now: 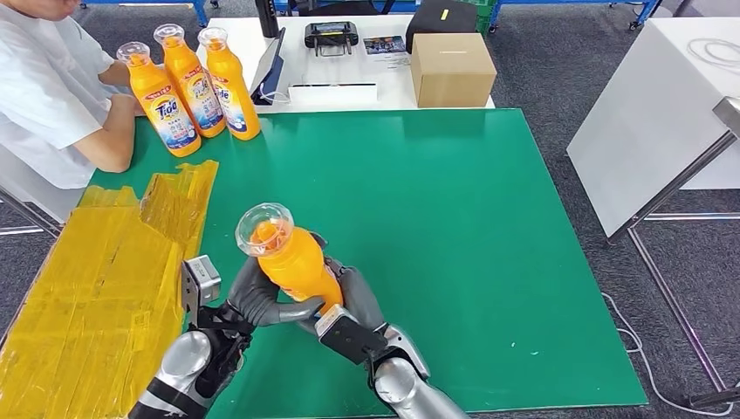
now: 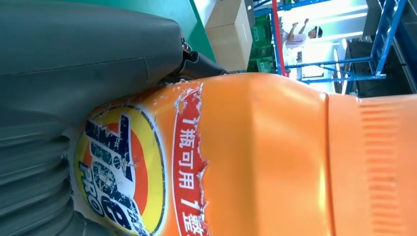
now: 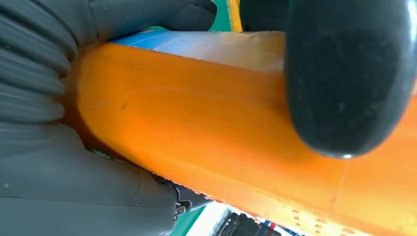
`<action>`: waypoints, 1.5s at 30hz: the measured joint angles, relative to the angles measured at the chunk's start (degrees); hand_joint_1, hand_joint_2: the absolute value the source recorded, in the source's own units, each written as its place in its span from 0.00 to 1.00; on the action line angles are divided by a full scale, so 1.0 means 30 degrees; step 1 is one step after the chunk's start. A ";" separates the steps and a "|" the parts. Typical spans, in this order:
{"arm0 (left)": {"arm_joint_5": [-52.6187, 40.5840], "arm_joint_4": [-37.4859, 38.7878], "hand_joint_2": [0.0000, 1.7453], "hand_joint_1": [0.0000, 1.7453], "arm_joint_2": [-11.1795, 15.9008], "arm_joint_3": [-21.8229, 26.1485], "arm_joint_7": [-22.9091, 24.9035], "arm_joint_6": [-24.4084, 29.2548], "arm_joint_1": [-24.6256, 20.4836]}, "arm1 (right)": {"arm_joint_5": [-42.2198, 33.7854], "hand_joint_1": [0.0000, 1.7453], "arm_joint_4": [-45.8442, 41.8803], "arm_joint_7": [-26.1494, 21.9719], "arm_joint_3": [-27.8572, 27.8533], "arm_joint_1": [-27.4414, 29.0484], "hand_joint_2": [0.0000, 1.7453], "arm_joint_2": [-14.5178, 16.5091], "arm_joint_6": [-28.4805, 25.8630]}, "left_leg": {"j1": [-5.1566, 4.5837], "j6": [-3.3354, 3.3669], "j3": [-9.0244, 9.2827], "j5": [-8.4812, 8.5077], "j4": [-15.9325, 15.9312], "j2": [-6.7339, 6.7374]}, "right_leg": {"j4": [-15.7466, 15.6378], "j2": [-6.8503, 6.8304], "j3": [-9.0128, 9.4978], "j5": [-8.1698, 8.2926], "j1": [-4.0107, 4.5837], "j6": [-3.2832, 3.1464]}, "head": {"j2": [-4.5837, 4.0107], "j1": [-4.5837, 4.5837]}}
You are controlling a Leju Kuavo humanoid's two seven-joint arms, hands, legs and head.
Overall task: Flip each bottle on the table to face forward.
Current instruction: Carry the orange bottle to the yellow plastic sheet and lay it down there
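1. Head view shows both hands wrapped around one orange plastic detergent bottle with a clear cap (image 1: 292,257), held above the near part of the green table mat (image 1: 454,227).
2. Its long axis is tilted, the cap pointing up and toward the far left, the base down between the two hands.
3. Gripping the bottle's lower body from the left is the left hand (image 1: 257,297); the right hand (image 1: 353,301) clasps it from the right and beneath.
4. Left wrist view catches the bottle's label, a round blue, yellow and orange logo (image 2: 120,169) beside a red band of white characters, facing that camera.
5. Right wrist view shows a plain orange side of the bottle with a dark finger (image 3: 349,73) pressed across it.
6. Three similar orange bottles (image 1: 192,87) stand upright at the far left corner, labels visible, beside a seated person's forearm (image 1: 109,144).
7. Crinkled yellow sheeting (image 1: 105,288) covers the left edge; a brown cardboard box (image 1: 452,68) sits on the white table beyond.
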 joint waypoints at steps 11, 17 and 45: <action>0.0530 -0.0091 1.00 1.00 -0.0031 0.0144 0.0184 0.0136 0.0042 | -0.0111 1.00 0.0488 -0.0018 0.0053 -0.0187 1.00 0.0108 -0.0093 | 0.0000 0.0000 0.0001 0.0000 0.0001 0.0001 | 0.0000 0.0001 -0.0002 0.0001 -0.0001 -0.0001 | 0.0000 -0.0004; 0.0588 -0.0091 1.00 1.00 -0.0044 0.0153 0.0222 0.0233 0.0054 | -0.0160 0.94 0.0690 -0.0018 0.0053 -0.0269 1.00 0.0166 -0.0115 | 0.0000 0.0000 0.0001 0.0000 0.0001 0.0001 | 0.0000 0.0001 -0.0003 0.0000 -0.0001 0.0000 | 0.0000 0.0000; -2.5777 0.0574 1.00 1.00 0.1496 0.3580 0.4932 1.5194 -0.1650 | 0.0809 0.00 -1.0555 -0.0767 -0.1435 0.3977 1.00 -0.1581 -0.4827 | 0.0001 -0.0001 -0.0007 0.0002 0.0001 -0.0001 | 0.0000 -0.0002 -0.0007 0.0002 -0.0001 -0.0002 | 0.0000 0.0004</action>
